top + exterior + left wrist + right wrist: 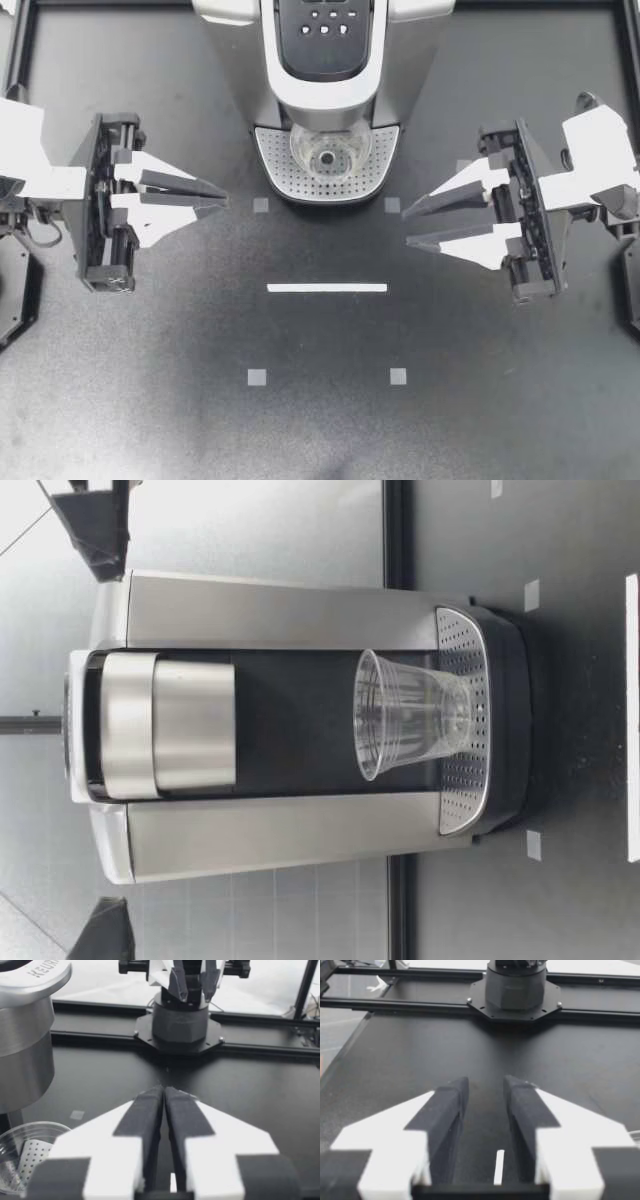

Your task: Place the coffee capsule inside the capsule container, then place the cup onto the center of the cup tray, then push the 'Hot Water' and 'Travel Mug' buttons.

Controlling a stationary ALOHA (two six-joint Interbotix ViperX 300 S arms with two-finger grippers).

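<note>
Cup [329,155] on tray [275,165], buttons [325,22] next
Left end effector [223,199] clenched empty, right end effector [407,228] released; buttons look crowded, so a tip may catch the wrong one

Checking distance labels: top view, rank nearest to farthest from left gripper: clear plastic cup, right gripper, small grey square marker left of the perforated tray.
1. Small grey square marker, ahead of my left gripper.
2. Clear plastic cup, on the perforated tray.
3. Right gripper, opposite side.
</note>
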